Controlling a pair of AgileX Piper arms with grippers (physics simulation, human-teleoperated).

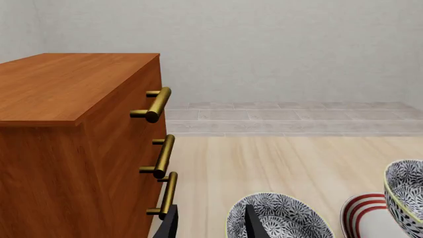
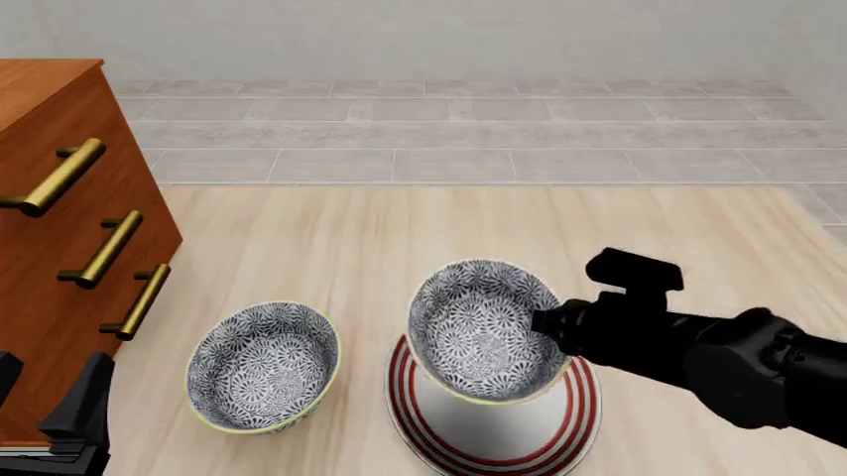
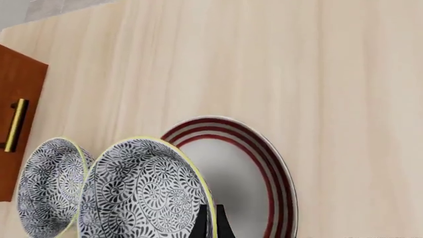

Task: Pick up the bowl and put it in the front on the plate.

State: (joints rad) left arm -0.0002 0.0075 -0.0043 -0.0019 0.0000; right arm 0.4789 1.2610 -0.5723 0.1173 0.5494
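The bowl (image 2: 479,329), patterned blue-grey and white with a cream rim, hangs tilted just above the plate (image 2: 580,412), a white plate with red rings. My right gripper (image 2: 544,322) is shut on the bowl's right rim. In the right wrist view the gripper (image 3: 209,223) pinches that rim, with the bowl (image 3: 142,193) over the plate (image 3: 278,163). My left gripper (image 2: 47,392) stays open and empty at the front left, beside the dresser. The left wrist view shows its gripper (image 1: 211,225) open, the held bowl (image 1: 406,193) and the plate (image 1: 360,210).
A second, identical-looking bowl (image 2: 262,365) (image 1: 284,218) (image 3: 49,186) stands on the wooden table, left of the plate. A brown dresser (image 2: 54,248) (image 1: 66,124) with brass handles (image 2: 106,248) fills the left side. A tiled floor lies beyond the table's far edge.
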